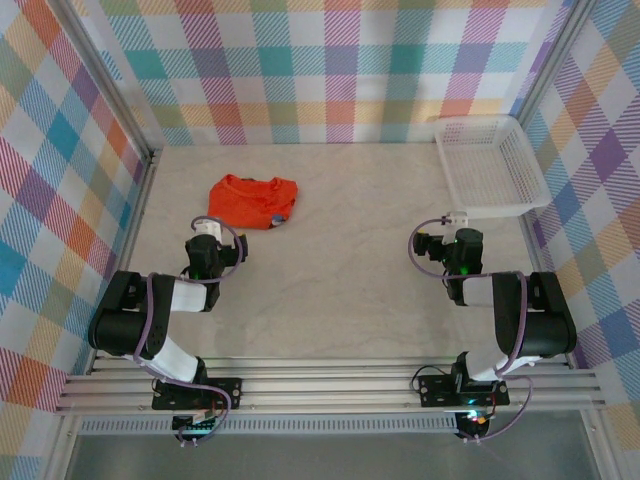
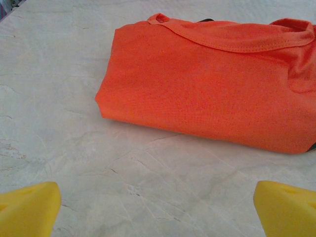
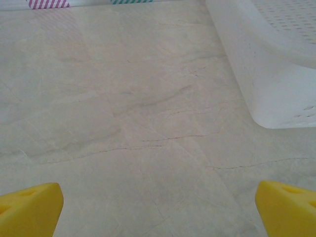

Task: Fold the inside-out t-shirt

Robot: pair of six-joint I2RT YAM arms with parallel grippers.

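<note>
**Orange t-shirt (image 1: 254, 201) left of basket (image 1: 487, 209)**

The inside-out t-shirt, bright orange knit with a stitched collar seam, lies as a soft rounded bundle on the marbled bench (image 1: 340, 260), well left of the white perforated basket. Left jaws and right jaws gape wide, holding nothing.

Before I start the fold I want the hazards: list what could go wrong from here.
1. The bright orange fabric t-shirt lies as a compact layered bundle, so the open left fingers may pinch several layers and drag it instead of spreading it.
2. The open right fingers sit beside the white plastic mesh basket, well away from the shirt; swinging across might nudge the basket or crowd the left arm.
</note>
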